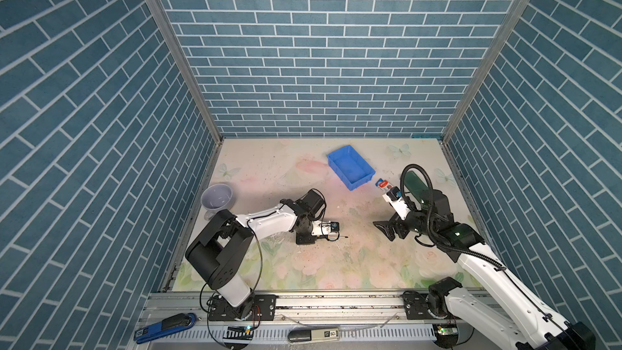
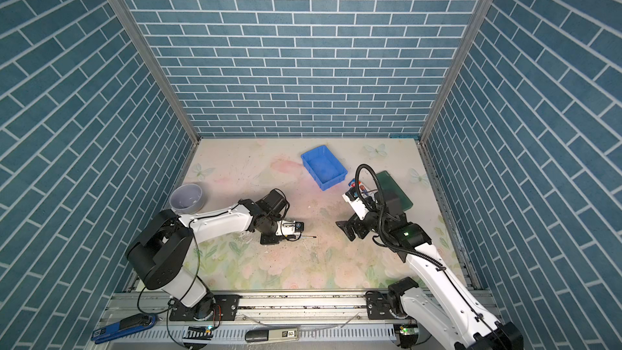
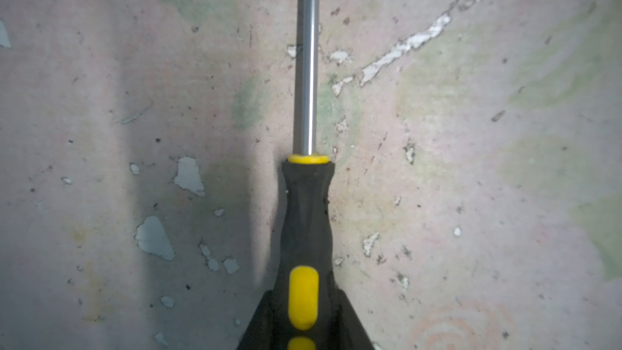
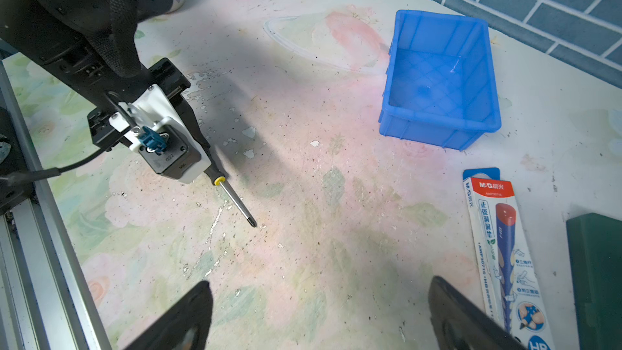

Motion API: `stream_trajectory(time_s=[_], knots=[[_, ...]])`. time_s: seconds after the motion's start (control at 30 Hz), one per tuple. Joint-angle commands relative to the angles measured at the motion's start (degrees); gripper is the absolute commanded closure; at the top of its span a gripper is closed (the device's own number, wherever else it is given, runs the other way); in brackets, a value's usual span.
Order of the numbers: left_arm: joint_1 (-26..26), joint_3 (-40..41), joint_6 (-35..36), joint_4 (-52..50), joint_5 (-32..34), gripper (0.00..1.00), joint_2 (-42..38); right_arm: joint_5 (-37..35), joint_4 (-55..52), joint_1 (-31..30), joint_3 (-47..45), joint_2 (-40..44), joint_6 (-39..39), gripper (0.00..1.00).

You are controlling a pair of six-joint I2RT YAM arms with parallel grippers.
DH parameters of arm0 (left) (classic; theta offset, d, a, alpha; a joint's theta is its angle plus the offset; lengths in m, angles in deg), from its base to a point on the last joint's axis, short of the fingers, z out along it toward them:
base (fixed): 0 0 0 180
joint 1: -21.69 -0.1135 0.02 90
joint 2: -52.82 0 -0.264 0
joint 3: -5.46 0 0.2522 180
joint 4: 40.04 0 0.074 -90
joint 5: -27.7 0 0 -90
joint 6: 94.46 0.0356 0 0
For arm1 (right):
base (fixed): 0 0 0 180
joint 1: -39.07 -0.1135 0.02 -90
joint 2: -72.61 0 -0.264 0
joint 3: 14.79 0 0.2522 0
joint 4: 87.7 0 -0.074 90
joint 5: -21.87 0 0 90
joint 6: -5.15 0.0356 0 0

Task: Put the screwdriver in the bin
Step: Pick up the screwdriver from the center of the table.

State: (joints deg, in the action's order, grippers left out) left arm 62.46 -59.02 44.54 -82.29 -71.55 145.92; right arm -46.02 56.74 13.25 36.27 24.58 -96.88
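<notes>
Blue brick-pattern walls box in a scuffed floral table point(image 1: 336, 264), and near its middle lies the screwdriver point(image 3: 304, 223), well apart from the bin point(image 4: 437, 132), which holds nothing. Only the left wrist view shows me the grip: the left gripper point(image 3: 304, 328) is clamped on the black handle with its yellow insets, one finger point(image 3: 259, 324) on each side. That view cuts the shaft off before the tip. The right wrist view gives me the rest, a yellow collar, silver shaft point(image 4: 235, 203) and dark tip down at the tabletop, while the left arm's wrist camera hides most of the handle. In both top views only the thin shaft pokes out from under that gripper. I cannot tell whether the handle is lifted clear of the surface. The right gripper point(image 4: 319, 318) hangs nearby with jaws spread wide, gripping nothing. I count one screwdriver, one bin, one lavender mug point(image 1: 217, 196), one printed box point(image 4: 501, 247), one green case point(image 2: 393, 186) and two arms. From above, the right arm covers most of the box; the case runs off the edge of the right wrist picture.
</notes>
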Motion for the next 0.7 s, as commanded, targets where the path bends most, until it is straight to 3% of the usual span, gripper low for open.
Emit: stream_trajectory(time_s=[0.0,0.3,0.67], knots=[[0.5,0.9,-2.2,0.9,-1.4,0.96,-2.1,-0.2,1.6,-0.3,0.2,1.4,-0.5,0.01],[0.2,2.4,-16.0,10.5,-1.9,0.99,-8.9,-1.8,15.4,-0.2,-1.8,1.7,12.1,0.01],[0.2,10.5,-41.9,40.3,-2.3,1.0,-13.2,-5.5,49.8,0.7,-12.2,-0.4,37.4,0.01]])
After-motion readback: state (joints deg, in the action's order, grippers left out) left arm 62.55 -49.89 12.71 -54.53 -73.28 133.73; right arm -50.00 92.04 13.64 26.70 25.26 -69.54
